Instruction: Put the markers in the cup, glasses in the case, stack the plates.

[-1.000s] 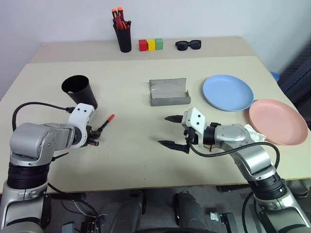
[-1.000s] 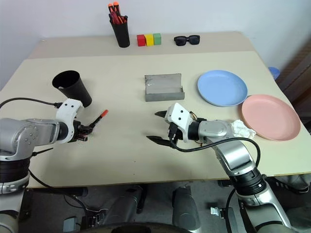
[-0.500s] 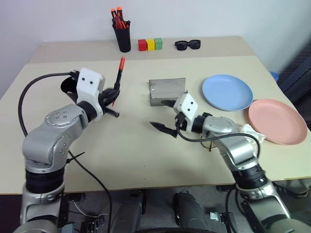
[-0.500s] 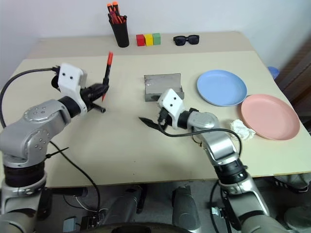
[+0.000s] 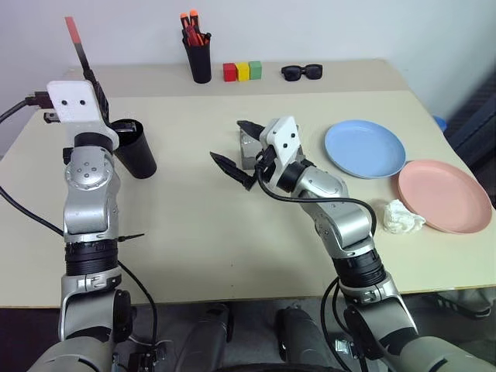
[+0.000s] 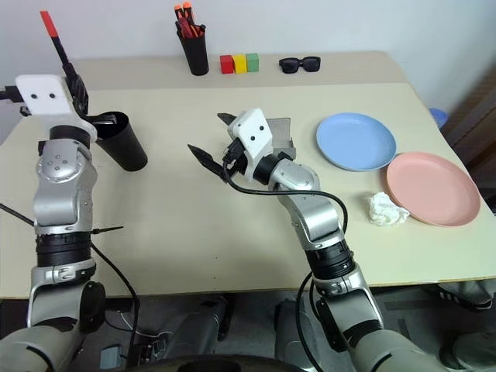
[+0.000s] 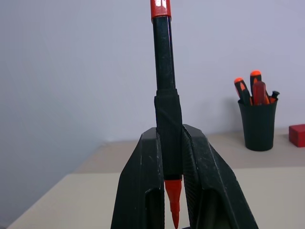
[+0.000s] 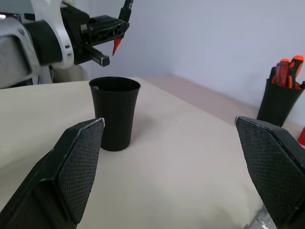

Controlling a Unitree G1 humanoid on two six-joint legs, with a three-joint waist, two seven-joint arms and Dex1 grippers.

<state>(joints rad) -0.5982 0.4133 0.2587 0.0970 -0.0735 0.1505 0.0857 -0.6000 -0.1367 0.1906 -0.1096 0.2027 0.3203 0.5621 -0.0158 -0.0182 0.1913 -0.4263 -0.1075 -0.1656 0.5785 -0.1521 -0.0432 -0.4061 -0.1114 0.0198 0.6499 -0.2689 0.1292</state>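
My left gripper is shut on the black and red marker, holding it upright with its red end on top. It hangs just above and behind the black cup, which stands at the table's left. The left wrist view shows the marker clamped between both fingers. My right gripper stands wide open mid-table, raised in front of the grey case, which it mostly hides. The light blue plate and pink plate lie side by side at the right. The glasses are at the back of the table.
At the back of the table are a black pen holder with red and orange markers, three coloured blocks and black sunglasses. A crumpled white tissue lies near the pink plate.
My left arm has swung up and back, carrying the marker from low over the table to upright above the cup. My right gripper has risen and moved left toward the case, staying open.
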